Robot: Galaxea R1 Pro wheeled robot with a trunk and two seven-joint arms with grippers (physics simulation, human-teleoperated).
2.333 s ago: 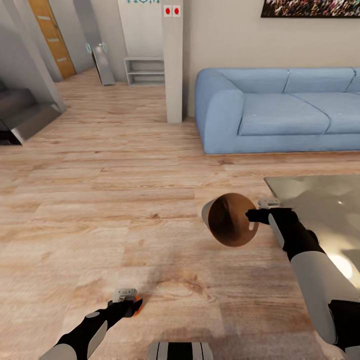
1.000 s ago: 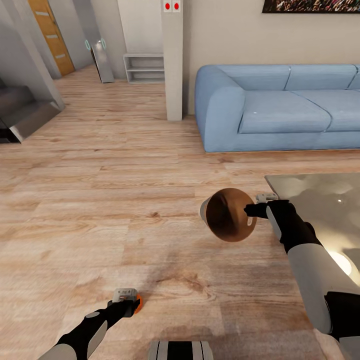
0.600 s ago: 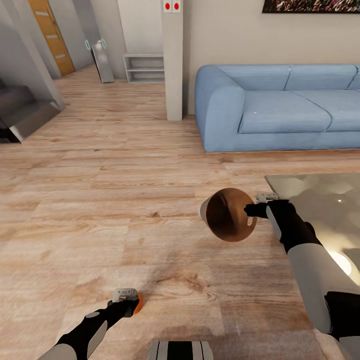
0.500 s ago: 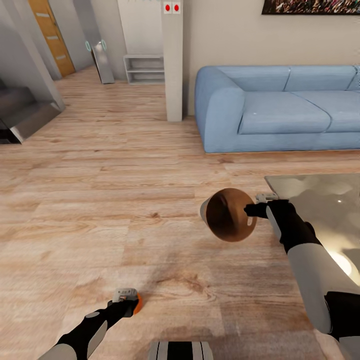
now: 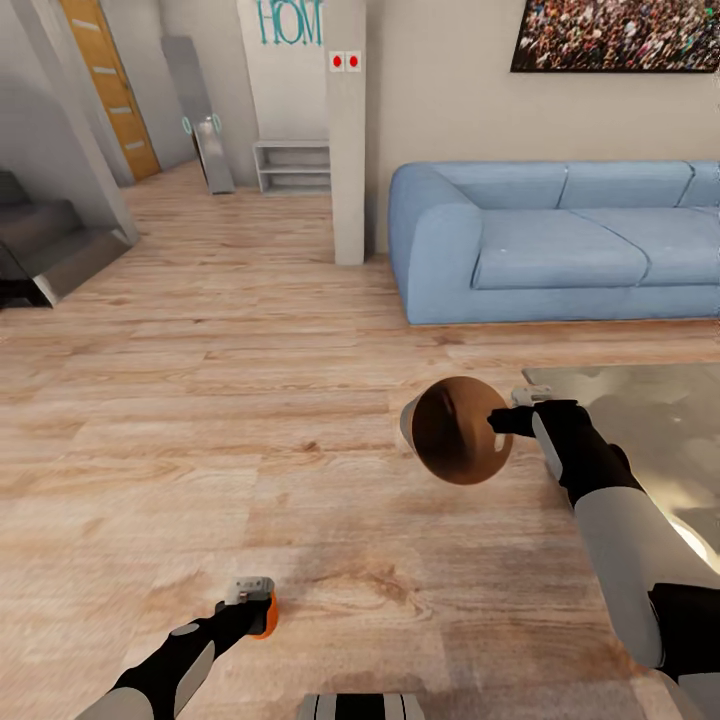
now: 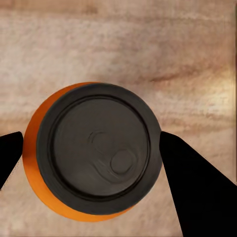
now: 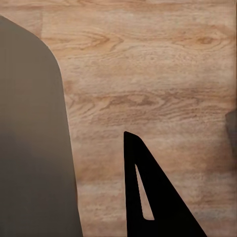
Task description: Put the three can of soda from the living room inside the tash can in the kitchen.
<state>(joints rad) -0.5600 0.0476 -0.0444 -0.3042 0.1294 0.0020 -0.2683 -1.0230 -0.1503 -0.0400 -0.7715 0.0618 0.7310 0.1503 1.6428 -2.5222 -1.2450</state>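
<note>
- Left gripper (image 5: 262, 612) clamps the orange soda can (image 6: 91, 155) low over the wood floor (image 5: 200, 420), near left.
- Right gripper (image 5: 497, 425) pinches the tilted trash can (image 5: 455, 432) by its rim, near the sofa (image 5: 560, 240).

a light-blue sofa (image 5: 560, 245) sits at upper right, a crowd picture (image 5: 615, 35) above it; orange door (image 5: 108, 90) upper left; glossy table (image 5: 650, 420) at right edge.

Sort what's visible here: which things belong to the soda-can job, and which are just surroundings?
Job:
- orange soda can, between the left gripper fingers
- trash can, held tilted at its rim by the right gripper

Surroundings:
- blue sofa
- glass table
- wall picture
- shelf
</note>
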